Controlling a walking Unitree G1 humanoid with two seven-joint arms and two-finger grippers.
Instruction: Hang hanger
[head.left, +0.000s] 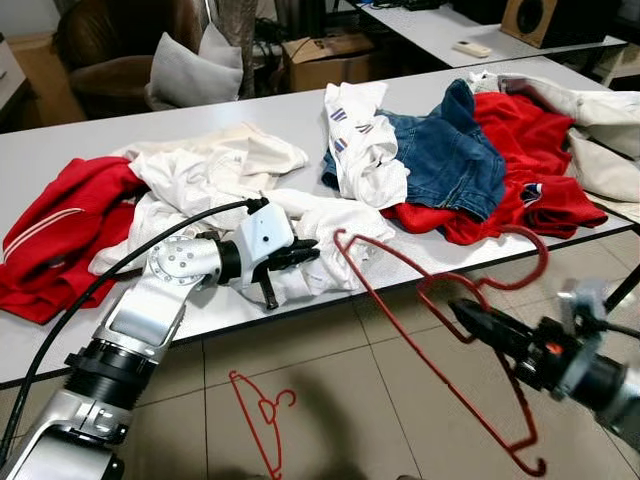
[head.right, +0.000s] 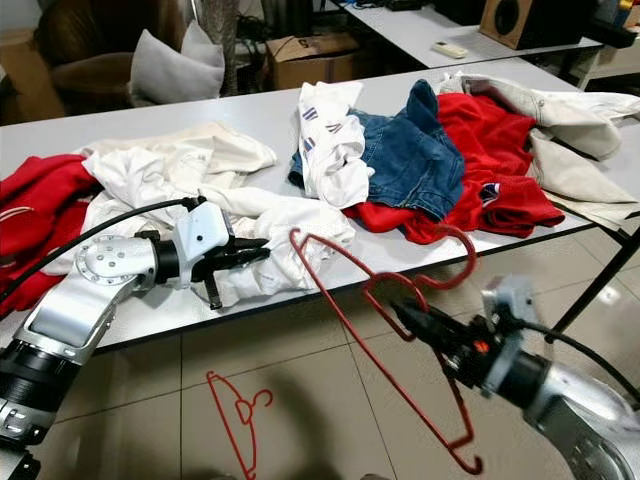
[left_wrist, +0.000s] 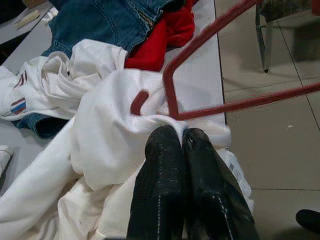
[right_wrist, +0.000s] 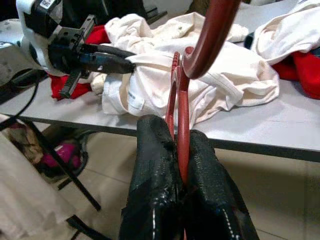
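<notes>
The right gripper (head.right: 405, 318) clenches one red hanger (head.right: 375, 330) beside the table (head.right: 250, 110). The left gripper (head.left: 310, 250), fingers together, presses a white shirt (head.left: 330, 225). A second hanger (head.left: 262, 415) lies on the floor (head.left: 340, 390).

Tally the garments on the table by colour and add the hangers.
White or cream garments: 4, among them the white garment pinched by the left gripper
Red garments: 2
Blue denim garments: 1
Red hangers: 2, one held by the right gripper, one on the floor
Total: 9
</notes>
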